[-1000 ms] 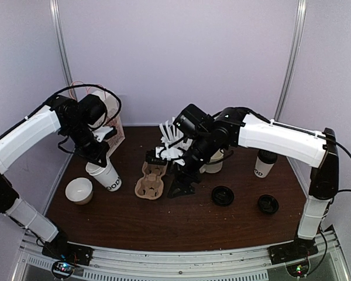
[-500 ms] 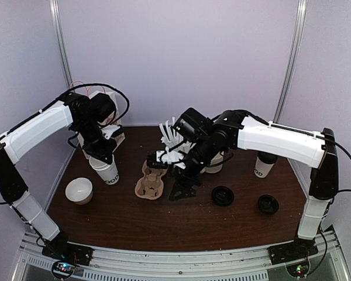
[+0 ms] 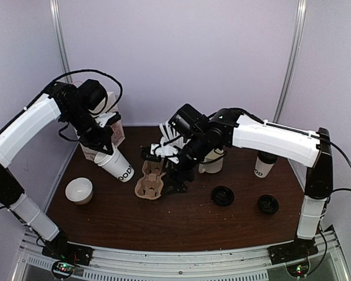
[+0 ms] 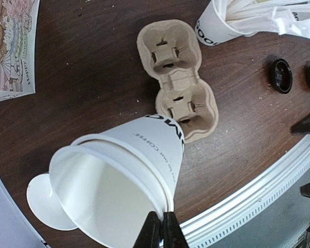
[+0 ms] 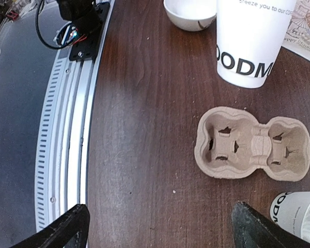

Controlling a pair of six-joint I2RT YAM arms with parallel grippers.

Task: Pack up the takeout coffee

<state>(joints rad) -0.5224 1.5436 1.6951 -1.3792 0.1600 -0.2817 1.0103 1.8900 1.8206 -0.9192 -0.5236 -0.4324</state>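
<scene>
1. Rim of a lidless white paper cup point(image 4: 125, 173) is pinched by the left gripper point(image 4: 160, 233), whose jaws are closed tight on it.
2. That cup is held tilted, with its lettered base pointed toward the pulp carrier point(image 3: 151, 179); it is just beside the carrier and in neither pocket.
3. The base is clear of the table point(image 3: 181, 225).
4. The right gripper point(image 5: 159, 214) is spread wide with nothing between its fingers, next to the carrier.
5. A second paper cup point(image 3: 263, 165), capped with a black lid, is stood upright at the table's right side, well apart from the carrier.
6. Two loose black lids point(image 3: 223, 195) are laid flat between the carrier and that cup.
7. A white bowl point(image 3: 79, 190) is seen near the held cup, and a cup of white sticks point(image 4: 217, 23) beyond the carrier.
</scene>
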